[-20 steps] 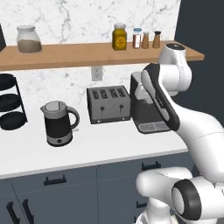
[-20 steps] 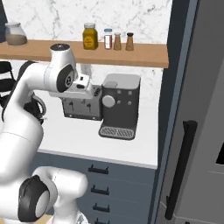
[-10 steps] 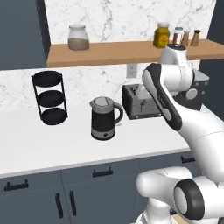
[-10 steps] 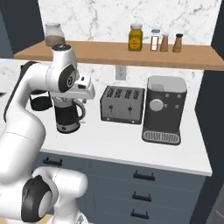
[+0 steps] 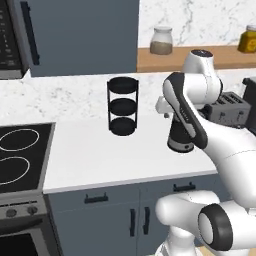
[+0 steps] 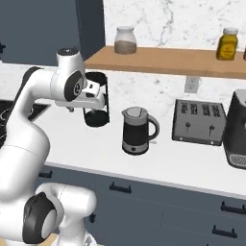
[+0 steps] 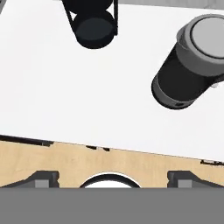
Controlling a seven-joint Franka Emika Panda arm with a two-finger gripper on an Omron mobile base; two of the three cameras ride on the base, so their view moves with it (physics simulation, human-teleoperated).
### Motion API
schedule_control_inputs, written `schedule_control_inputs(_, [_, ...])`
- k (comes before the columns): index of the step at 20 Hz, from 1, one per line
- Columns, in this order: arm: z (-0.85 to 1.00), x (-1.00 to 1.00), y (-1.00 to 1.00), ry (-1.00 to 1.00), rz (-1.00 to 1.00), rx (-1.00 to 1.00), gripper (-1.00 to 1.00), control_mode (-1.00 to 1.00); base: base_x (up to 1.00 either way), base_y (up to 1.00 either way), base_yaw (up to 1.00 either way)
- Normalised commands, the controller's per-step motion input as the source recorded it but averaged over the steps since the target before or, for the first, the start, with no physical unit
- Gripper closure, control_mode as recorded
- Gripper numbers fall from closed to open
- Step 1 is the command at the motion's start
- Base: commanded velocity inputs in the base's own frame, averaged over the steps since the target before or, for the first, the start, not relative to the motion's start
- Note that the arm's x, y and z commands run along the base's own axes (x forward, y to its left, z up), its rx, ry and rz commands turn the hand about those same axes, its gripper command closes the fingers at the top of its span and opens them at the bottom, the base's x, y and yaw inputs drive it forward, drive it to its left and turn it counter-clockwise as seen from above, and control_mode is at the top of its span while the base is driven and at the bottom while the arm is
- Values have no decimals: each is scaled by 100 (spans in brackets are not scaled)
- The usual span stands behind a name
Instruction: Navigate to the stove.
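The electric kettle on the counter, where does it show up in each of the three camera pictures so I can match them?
Left base view: the kettle sits right of centre, mostly hidden behind the arm.
Right base view: it stands in the open at centre, left of the toaster.
Hand view: upper right, seen from above.
Shared landmark: the black three-tier rack, beside the kettle in each view.

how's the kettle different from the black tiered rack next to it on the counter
The kettle is a solid closed body with a grey lid and a side handle; the tiered rack is an open frame of thin posts holding round black trays. The kettle has a grey band at its base; the rack is all black. In the right base view the rack stands further back, partly behind the arm. Both stand upright on the white counter.
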Motion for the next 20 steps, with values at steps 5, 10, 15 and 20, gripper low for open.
schedule_control_inputs(5, [0,0,0,0,0,0,-100,100,-14,100,12])
schedule_control_inputs(10, [0,0,0,0,0,0,-100,100,-7,100,11])
schedule_control_inputs(15, [0,0,0,0,0,0,-100,100,-2,100,11])
schedule_control_inputs(20, [0,0,0,0,0,0,-100,100,-1,100,10])
